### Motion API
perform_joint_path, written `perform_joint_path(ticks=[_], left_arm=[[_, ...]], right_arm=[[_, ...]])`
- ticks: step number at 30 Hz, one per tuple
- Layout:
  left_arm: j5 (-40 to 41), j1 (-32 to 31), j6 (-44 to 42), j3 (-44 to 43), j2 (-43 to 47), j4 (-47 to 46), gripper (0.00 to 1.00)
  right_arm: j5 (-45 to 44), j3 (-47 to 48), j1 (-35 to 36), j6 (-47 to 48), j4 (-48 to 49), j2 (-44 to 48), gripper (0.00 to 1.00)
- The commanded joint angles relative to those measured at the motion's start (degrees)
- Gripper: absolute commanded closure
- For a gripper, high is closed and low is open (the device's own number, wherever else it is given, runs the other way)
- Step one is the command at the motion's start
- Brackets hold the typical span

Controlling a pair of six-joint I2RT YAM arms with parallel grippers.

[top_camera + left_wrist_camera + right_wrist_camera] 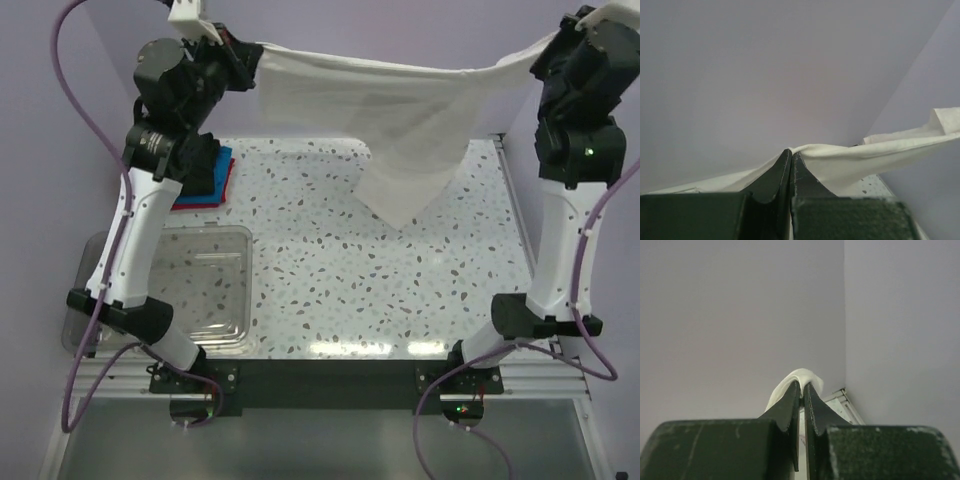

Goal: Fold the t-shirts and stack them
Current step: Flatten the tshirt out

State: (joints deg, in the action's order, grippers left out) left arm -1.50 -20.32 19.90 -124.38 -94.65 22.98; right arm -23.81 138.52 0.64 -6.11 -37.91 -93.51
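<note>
A white t-shirt (395, 115) hangs stretched in the air between my two grippers, high over the far part of the table; its lower corner droops toward the speckled top. No red print shows on the side in view. My left gripper (252, 52) is shut on its left edge, and cloth (850, 160) spills over the closed fingertips in the left wrist view. My right gripper (556, 40) is shut on its right edge; a fold of cloth (802, 377) pokes out above the tips. Folded black, blue and red t-shirts (208, 178) lie stacked at the far left, partly behind my left arm.
A clear plastic tub (195, 290) stands at the near left of the speckled table (330, 280). Purple walls close in the back and sides. A metal rail (515, 215) runs along the table's right edge.
</note>
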Motion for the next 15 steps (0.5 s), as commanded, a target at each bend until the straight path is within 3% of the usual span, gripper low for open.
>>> perform_joint_path(ticks=[1,8,15], left_arm=[[-2.5,0.3,-1.4,5.3,10.3,-8.1,1.00],[-5.5,0.2,1.0,14.2,23.5,-12.7,1.00],[-10.1,0.2,5.7,13.9,28.0,-12.4,1.00]], right_arm=[[-1.1,-0.5,-0.4,1.9,6.1,8.1,1.00],[-3.8,-1.3,-0.4,5.6,8.7,17.9,1.00],[-7.7,-0.6,-0.4,9.9,12.2,22.5,1.00]])
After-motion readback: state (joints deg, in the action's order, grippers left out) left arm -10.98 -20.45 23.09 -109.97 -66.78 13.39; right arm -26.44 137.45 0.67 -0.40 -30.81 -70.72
